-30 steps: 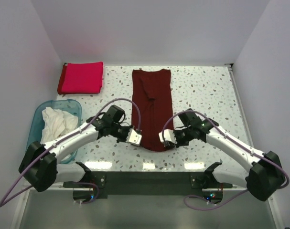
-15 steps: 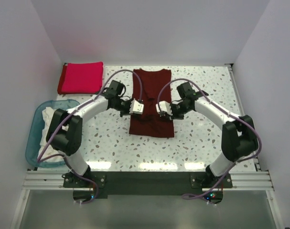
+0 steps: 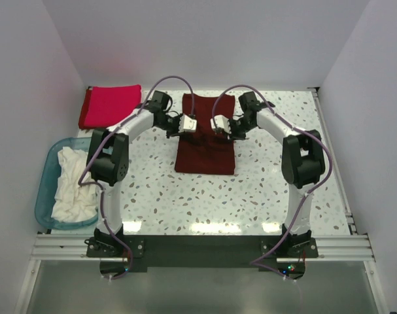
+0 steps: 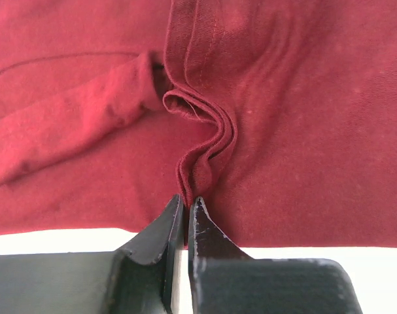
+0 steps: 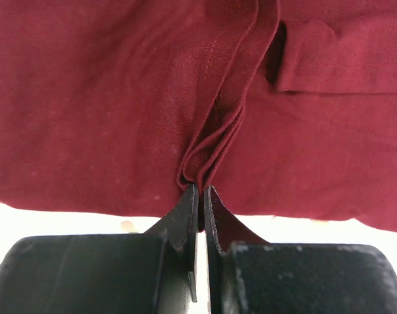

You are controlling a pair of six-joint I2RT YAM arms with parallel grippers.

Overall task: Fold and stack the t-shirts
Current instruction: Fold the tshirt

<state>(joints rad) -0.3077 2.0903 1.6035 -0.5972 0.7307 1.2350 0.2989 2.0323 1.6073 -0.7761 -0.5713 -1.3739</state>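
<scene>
Both arms reach far out over the surface, elbows arched high, wrists turned inward so the two tools face each other across the cloth. The left tool sits at the left edge of the maroon t-shirt and the right tool at its right edge, level with one another.

On the left wrist camera, the left tool is nearly closed, its dark fingers nipping a bunched ridge of the maroon t-shirt. It's the same on the right, where the right tool is pinched tight on several stacked layers of hem (you can count the folds) of the maroon t-shirt.

The shirt lies lengthwise in the middle of the surface, a long strip, narrower at the far end and broader toward the bases. A folded crimson-red t-shirt rests at the far left corner. White t-shirts lie crumpled in the blue tub on the left.
</scene>
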